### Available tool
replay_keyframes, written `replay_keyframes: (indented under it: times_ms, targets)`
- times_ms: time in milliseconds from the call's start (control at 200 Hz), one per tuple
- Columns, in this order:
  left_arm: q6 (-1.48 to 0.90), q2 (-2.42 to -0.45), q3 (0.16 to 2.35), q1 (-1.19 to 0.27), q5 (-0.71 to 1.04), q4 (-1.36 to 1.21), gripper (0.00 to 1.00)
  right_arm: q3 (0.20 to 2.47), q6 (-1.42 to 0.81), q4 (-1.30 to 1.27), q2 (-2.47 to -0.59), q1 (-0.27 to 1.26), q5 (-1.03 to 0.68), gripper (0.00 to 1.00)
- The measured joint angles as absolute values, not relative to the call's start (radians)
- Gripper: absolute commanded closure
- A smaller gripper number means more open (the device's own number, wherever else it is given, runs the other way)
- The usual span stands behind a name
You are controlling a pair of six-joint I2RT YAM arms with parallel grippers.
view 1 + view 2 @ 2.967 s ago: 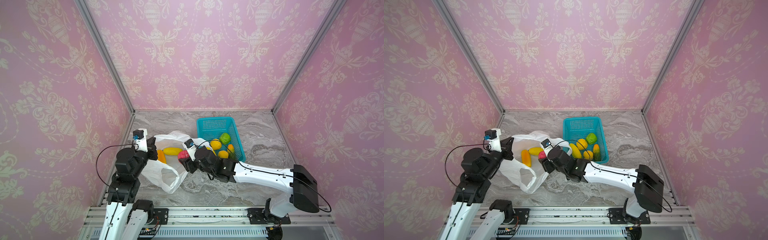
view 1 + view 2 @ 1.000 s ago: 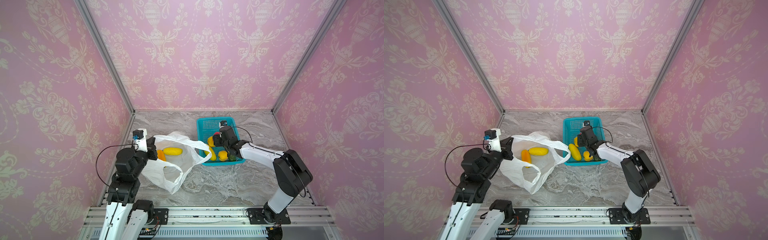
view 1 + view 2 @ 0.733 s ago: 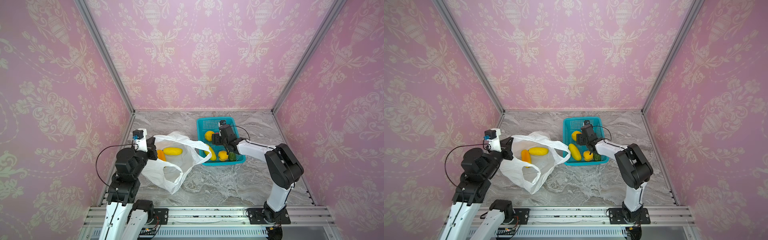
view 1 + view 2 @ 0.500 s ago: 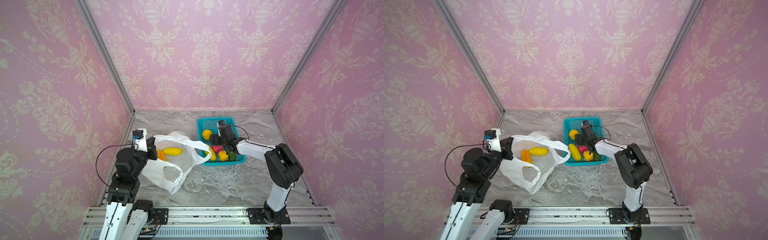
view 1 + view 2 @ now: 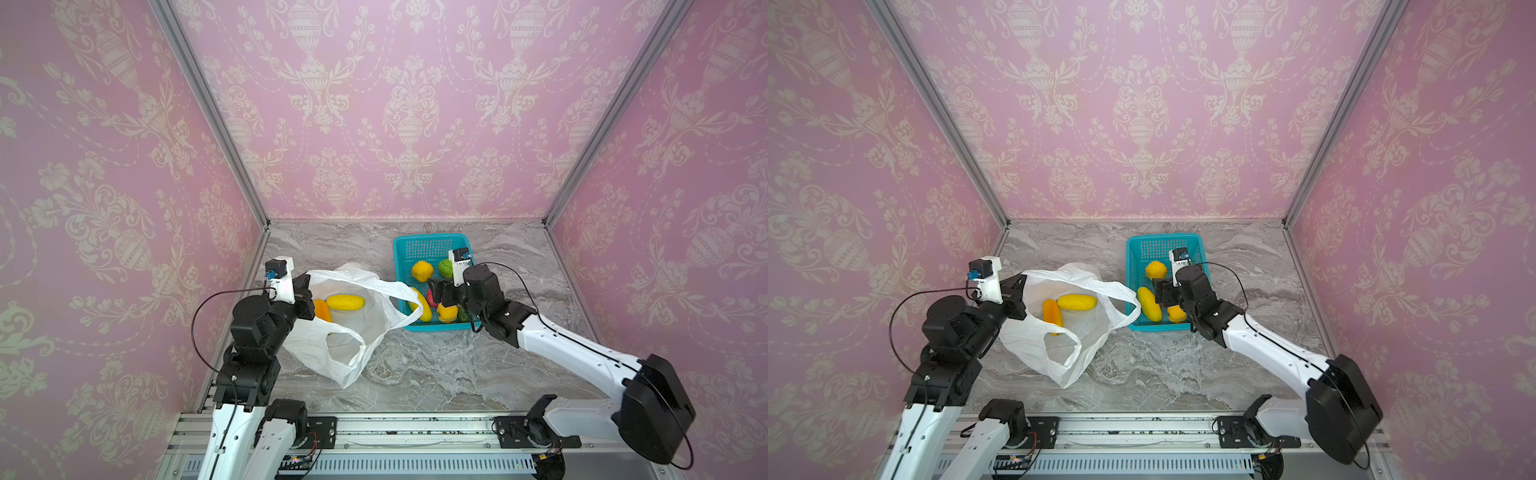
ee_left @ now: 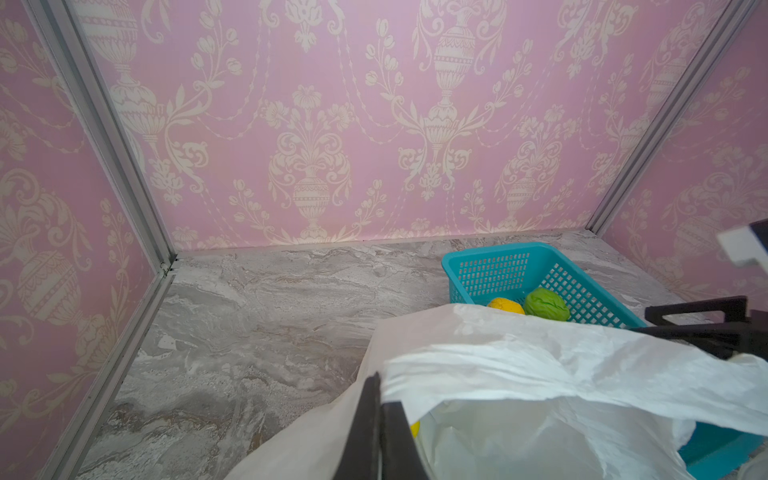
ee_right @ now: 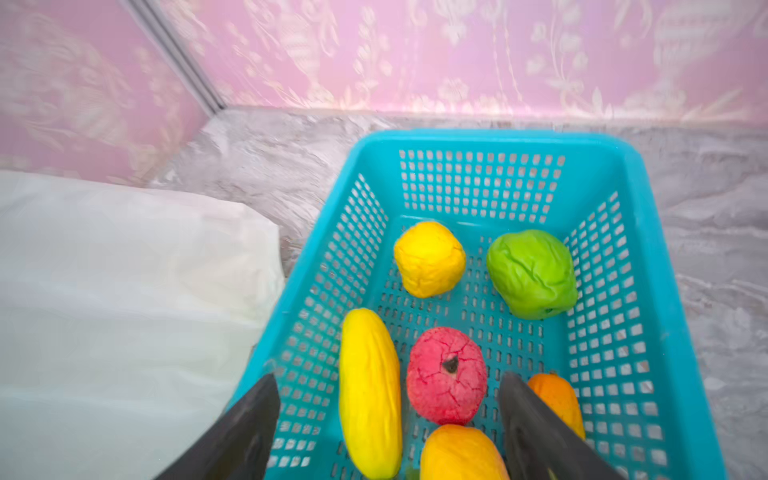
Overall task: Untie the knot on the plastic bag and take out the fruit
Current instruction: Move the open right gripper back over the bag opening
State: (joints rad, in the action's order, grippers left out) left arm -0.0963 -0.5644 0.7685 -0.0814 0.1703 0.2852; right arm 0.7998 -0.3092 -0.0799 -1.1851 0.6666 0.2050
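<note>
The white plastic bag [image 5: 316,345] [image 5: 1034,340] lies open-mouthed at the left, its two handle loops apart; no knot shows. My left gripper [image 5: 305,291] [image 6: 380,390] is shut on the bag's rim. Inside the bag lie a yellow oblong fruit [image 5: 345,302] and an orange one [image 5: 322,309]. My right gripper [image 5: 438,291] [image 7: 387,376] hangs open and empty over the near end of the teal basket [image 7: 498,137]. Beneath it lie a red fruit [image 7: 446,374], a yellow oblong [image 7: 370,390] and an orange one [image 7: 461,453]. A round yellow fruit [image 7: 430,259] and a green one [image 7: 532,274] sit farther back.
The basket [image 5: 428,243] stands at the back right on the marble table [image 5: 436,374]. One bag handle [image 5: 401,291] drapes over the basket's left wall. Pink walls with aluminium posts close in three sides.
My right gripper carried the red fruit from the bag to the basket, opened and left it there, then drew back a little toward the near end. The left arm stayed still.
</note>
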Motion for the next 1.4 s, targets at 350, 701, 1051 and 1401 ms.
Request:
replay_keyframes:
  times_ms: [350,701,1051,1401]
  targets:
    - [-0.096,-0.564,0.768,-0.081,0.17,0.286,1.0,0.718,-0.145,-0.138,-0.841,1.097,0.319,0.37]
    - [-0.096,-0.564,0.768,-0.081,0.17,0.286,1.0,0.866,-0.023,-0.183,-1.169,1.343,0.383,0.52]
    - [-0.096,-0.564,0.768,-0.081,0.17,0.285,1.0,0.929,-0.023,-0.252,-1.389,1.308,0.357,0.58]
    - [-0.096,-0.564,0.768,-0.081,0.17,0.285,1.0,1.035,-0.08,-0.279,-1.656,1.211,0.312,0.67]
